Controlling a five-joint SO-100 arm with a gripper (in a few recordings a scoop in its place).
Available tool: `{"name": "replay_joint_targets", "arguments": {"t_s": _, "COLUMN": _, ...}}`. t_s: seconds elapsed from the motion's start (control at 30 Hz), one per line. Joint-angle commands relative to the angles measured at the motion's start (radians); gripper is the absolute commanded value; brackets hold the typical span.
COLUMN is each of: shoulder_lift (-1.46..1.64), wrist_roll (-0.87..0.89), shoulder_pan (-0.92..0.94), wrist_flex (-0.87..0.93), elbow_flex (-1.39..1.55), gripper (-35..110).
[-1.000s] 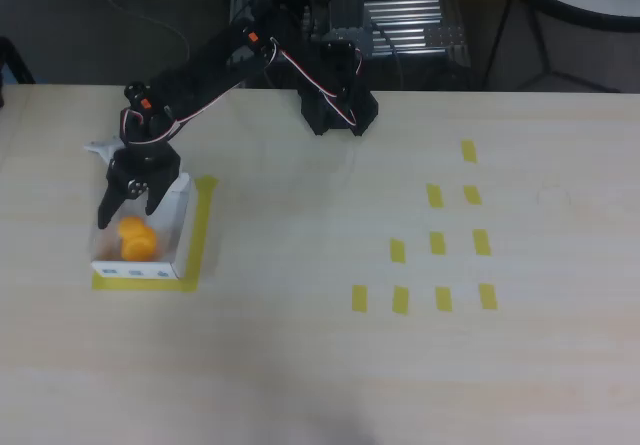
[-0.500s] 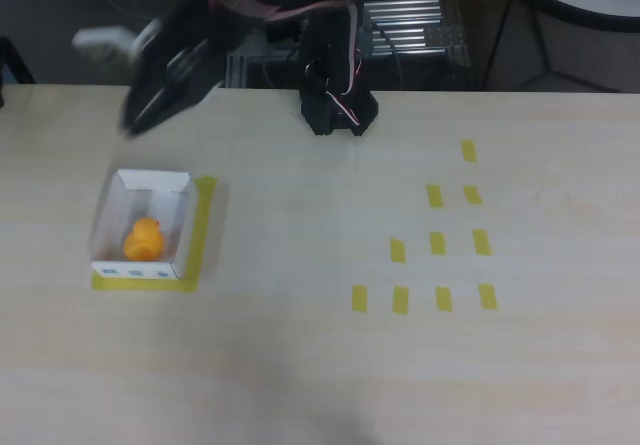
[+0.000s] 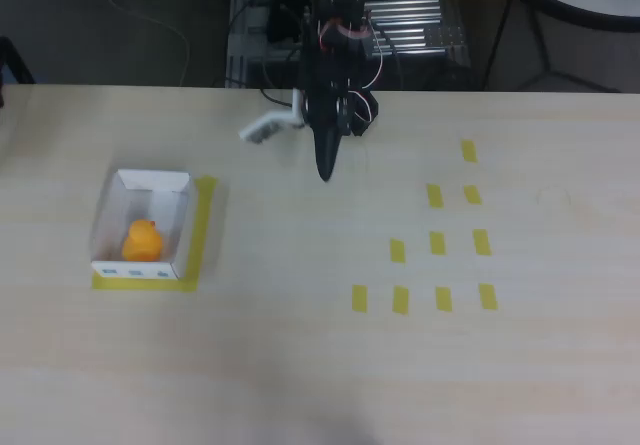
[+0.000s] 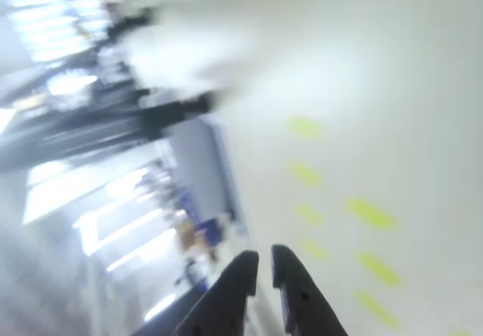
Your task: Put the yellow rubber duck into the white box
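Observation:
The yellow rubber duck point(image 3: 143, 240) lies inside the white box point(image 3: 135, 269), which stands at the table's left in the overhead view, its blue-marked wall facing the near edge. My gripper point(image 3: 325, 173) is far to the right of the box, close to the arm's black base point(image 3: 335, 105). It is tilted forward, toward the near edge, with its fingers together and nothing between them. In the blurred wrist view the two dark fingers point(image 4: 235, 275) stand almost touching, with only a thin gap.
Yellow tape point(image 3: 204, 227) frames the box on its right and near sides. Several short yellow tape rectangles point(image 3: 437, 243) are stuck on the table's right half, and show smeared in the wrist view point(image 4: 370, 212). Cables and a metal rack point(image 3: 410, 15) lie beyond the far edge.
The gripper stood open over the box with the duck below it. It has since lifted away and swung right to the arm's base, leaving the duck in the box.

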Motion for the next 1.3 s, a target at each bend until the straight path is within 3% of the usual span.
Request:
{"name": "replay_joint_targets", "arguments": {"t_s": 0.0, "shoulder_lift": 0.075, "wrist_roll": 0.028, "shoulder_pan": -0.014, "wrist_flex": 0.046, "elbow_flex": 0.153, "gripper": 0}}
{"name": "replay_joint_targets", "arguments": {"t_s": 1.27, "shoulder_lift": 0.075, "wrist_roll": 0.012, "shoulder_pan": 0.02, "wrist_flex": -0.003, "elbow_flex": 0.245, "gripper": 0}}
